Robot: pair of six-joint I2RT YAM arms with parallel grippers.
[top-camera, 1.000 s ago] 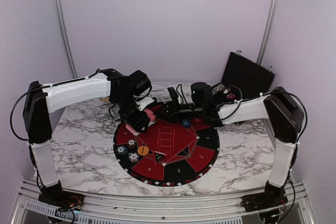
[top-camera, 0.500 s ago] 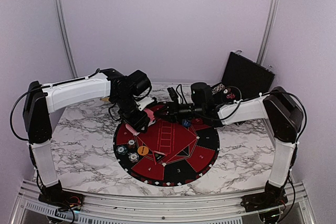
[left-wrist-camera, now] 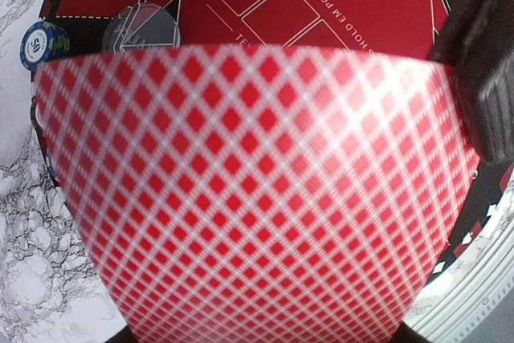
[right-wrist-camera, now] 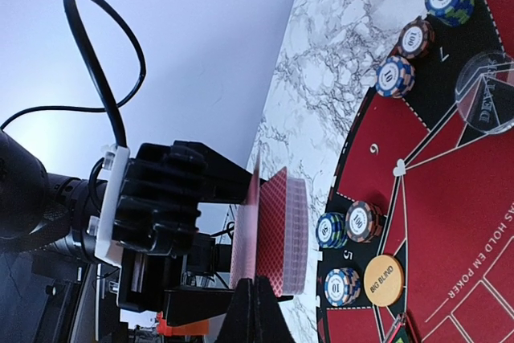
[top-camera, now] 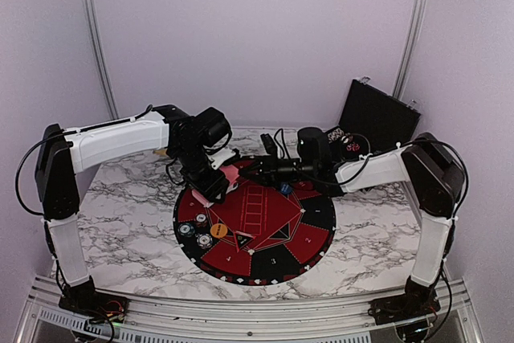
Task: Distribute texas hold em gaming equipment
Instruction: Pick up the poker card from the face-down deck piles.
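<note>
My left gripper (top-camera: 220, 181) is shut on a deck of pink-red-backed playing cards (top-camera: 229, 175) above the far left rim of the round mat (top-camera: 273, 256). The deck fills the left wrist view (left-wrist-camera: 257, 198) and hides my left fingers there. My right gripper (top-camera: 245, 168) reaches in from the right. In the right wrist view its fingertips (right-wrist-camera: 255, 301) are shut on one card (right-wrist-camera: 245, 230) that stands a little apart from the deck (right-wrist-camera: 291, 230). Chip stacks (right-wrist-camera: 341, 285) and an orange "big blind" disc (right-wrist-camera: 382, 280) sit on the mat's edge.
More chip stacks (right-wrist-camera: 414, 38) and a clear dealer disc (right-wrist-camera: 486, 90) lie along the mat's rim. A blue disc (top-camera: 285, 189) lies at the mat's far side. The open black case (top-camera: 381, 114) stands at the back right. The marble table (top-camera: 120, 222) surrounds the mat.
My right arm has drawn back slightly to the right, with its fingertips still at the deck. My left arm and the deck have stayed in place.
</note>
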